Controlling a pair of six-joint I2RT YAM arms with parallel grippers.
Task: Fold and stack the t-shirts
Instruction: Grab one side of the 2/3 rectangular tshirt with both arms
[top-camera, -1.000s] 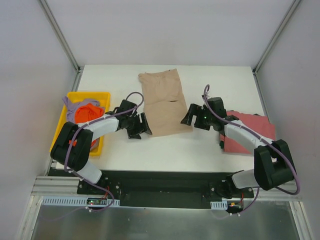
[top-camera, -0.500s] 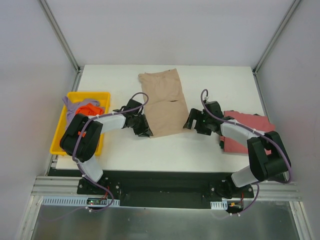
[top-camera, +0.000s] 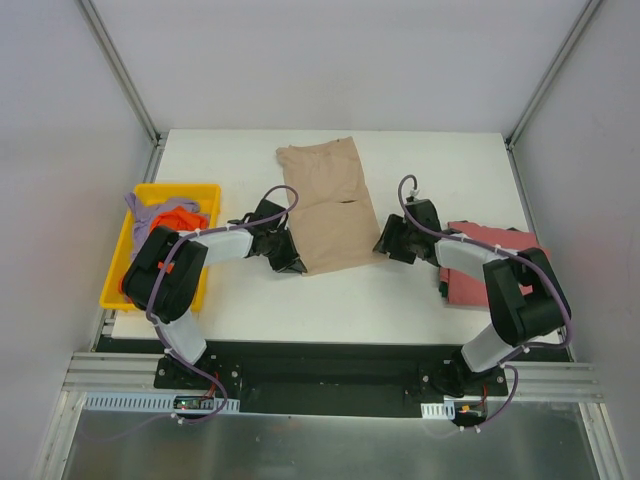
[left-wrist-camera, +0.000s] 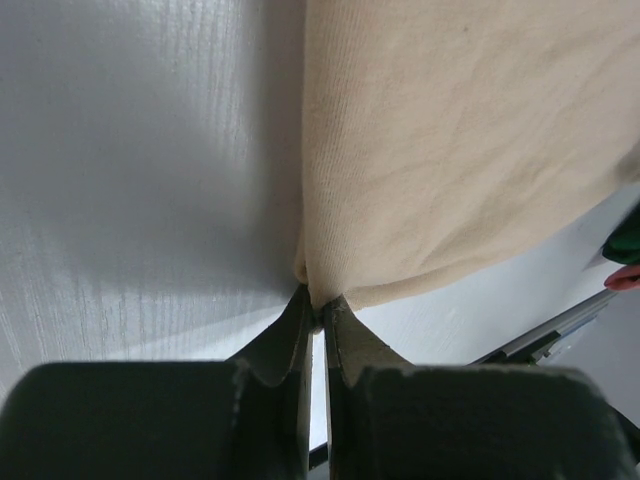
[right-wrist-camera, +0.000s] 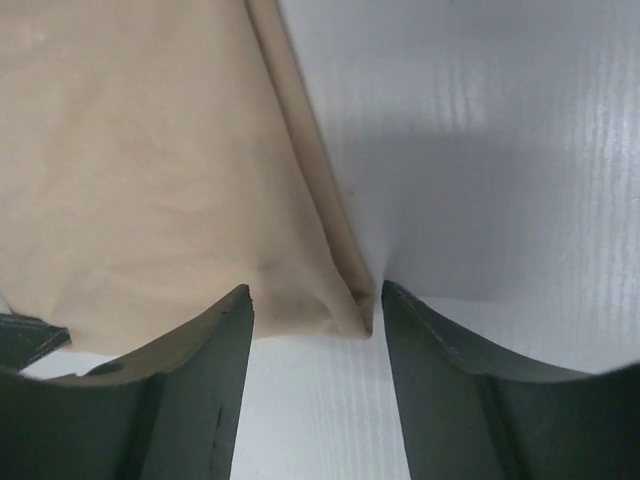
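Observation:
A tan t-shirt (top-camera: 326, 205) lies folded lengthwise in the middle of the white table (top-camera: 420, 160). My left gripper (top-camera: 298, 266) is shut on its near left corner (left-wrist-camera: 312, 285), the cloth pinched between the fingertips. At the near right corner (right-wrist-camera: 350, 310) my right gripper (top-camera: 381, 246) stands open, its fingers (right-wrist-camera: 215, 345) on either side of the corner and the cloth not pinched. A dusty red t-shirt (top-camera: 500, 270) lies folded at the right, under the right arm. Orange (top-camera: 170, 222) and lavender (top-camera: 155, 208) t-shirts are bundled in the yellow bin.
The yellow bin (top-camera: 128, 262) sits at the table's left edge. Metal frame posts (top-camera: 120, 70) rise at the back corners. White table shows on both sides of the tan shirt (left-wrist-camera: 150, 150) in the wrist views.
The left gripper has closed on the tan shirt's near left corner. The right gripper has slid up to the near right corner and its jaws have narrowed.

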